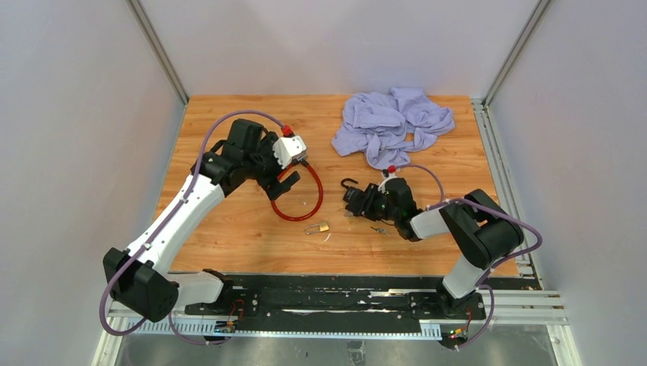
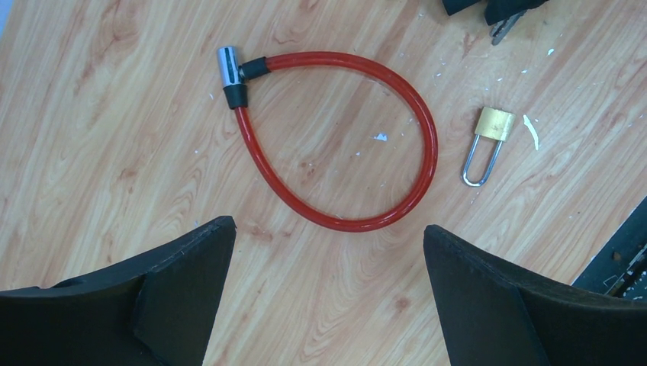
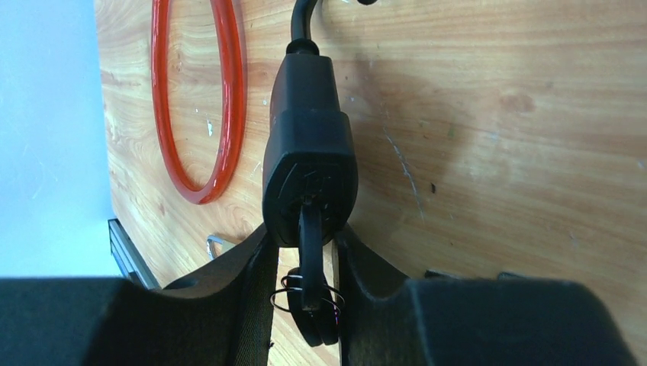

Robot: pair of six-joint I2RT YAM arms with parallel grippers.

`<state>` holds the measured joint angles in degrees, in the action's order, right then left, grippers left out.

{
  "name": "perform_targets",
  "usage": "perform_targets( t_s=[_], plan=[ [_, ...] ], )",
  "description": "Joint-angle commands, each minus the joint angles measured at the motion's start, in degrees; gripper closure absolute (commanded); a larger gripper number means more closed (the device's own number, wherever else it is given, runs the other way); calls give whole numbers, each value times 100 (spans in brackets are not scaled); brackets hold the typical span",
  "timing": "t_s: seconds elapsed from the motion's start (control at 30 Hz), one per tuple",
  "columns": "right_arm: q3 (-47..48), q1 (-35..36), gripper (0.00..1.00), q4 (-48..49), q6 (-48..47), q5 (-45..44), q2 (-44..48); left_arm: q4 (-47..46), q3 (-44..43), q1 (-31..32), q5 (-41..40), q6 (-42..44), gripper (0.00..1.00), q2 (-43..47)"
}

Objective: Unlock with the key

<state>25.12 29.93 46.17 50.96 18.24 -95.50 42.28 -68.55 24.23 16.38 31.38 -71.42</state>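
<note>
Right wrist view shows the right hand (image 3: 304,242) with its two fingers a little open around a thin black key (image 3: 310,229). The key is pushed into the end of a chunky black plastic lock (image 3: 309,145) lying on the wooden tabletop (image 3: 496,114). The left hand (image 2: 328,229) is spread wide open and holds nothing. It hangs over a shiny red cable loop (image 2: 416,122) next to a small gold padlock (image 2: 494,123), well apart from the black lock. Nothing is pinning the black lock down. So I think a turn of the key may just roll the whole lock over, and it will not open. The key could also slip from the fingers or pull out.
</note>
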Motion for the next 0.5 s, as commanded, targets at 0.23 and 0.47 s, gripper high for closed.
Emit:
perform_targets(
  t_s=[0.23, 0.47],
  plan=[
    [1001, 59, 40, -2520, -970, -241, 1074, -60, 35, -24, 90, 0, 2, 205],
    [1531, 57, 36, -4093, -1469, -519, 1719, -5, -193, -94, 159, -115, 2, 57]
  ],
)
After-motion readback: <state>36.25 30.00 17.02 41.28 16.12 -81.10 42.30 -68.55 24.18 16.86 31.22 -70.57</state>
